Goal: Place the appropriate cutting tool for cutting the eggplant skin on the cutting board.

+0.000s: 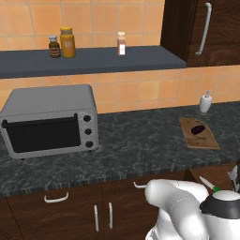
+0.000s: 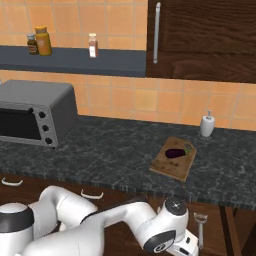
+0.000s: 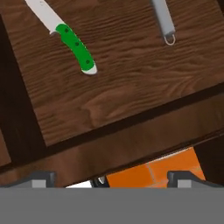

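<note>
In the open wooden drawer (image 3: 131,87) lies the knife (image 3: 65,33), pointed silvery blade, curved glossy green riveted handle; the gripper (image 3: 111,177) hangs above, jaws apart.

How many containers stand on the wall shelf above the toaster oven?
3. A small dark jar and a taller orange jar stand together at the shelf's left part; a pale shaker bottle stands apart to their right. None appear hidden.
</note>
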You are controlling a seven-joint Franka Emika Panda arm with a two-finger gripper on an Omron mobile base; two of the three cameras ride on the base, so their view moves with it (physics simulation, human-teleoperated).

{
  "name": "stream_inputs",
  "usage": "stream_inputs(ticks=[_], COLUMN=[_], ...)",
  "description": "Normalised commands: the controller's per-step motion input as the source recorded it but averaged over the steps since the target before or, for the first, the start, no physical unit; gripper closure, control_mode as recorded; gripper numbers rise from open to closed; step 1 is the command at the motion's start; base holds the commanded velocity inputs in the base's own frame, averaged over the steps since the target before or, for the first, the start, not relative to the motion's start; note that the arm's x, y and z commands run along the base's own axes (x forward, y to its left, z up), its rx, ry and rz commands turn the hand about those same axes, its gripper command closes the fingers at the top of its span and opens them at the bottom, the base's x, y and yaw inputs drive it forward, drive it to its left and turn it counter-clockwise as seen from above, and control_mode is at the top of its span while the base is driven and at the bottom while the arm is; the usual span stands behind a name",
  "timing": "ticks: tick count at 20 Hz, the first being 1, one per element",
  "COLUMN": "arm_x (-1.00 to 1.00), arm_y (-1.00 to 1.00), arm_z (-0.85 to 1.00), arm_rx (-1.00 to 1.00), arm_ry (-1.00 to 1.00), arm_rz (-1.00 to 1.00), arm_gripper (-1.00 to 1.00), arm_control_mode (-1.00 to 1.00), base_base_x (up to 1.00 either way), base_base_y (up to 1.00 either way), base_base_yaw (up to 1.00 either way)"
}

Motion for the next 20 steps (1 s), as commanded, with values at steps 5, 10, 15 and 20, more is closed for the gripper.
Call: stream_inputs(ticks=[5,10,15,20], arm_x=[0.01,0.17,0.87,0.83], arm_y=[-0.01,-0.05,-0.74,-0.84], arm_z=[0.93,0.47,0.02,-0.08], arm_rx=[-0.08,-0.04,0.02,0.07], arm_ry=[0.11,0.08,0.03,0.00], arm_rz=[0.00,0.01,0.07,0.09], arm_gripper=[-1.00,-1.00,-1.00,-1.00], arm_control_mode=[-1.00,-1.00,-1.00,-1.00], base_base_x=[0.00,0.00,0.00,0.00], base_base_y=[0.00,0.00,0.00,0.00], base_base_yaw=[0.00,0.00,0.00,0.00])
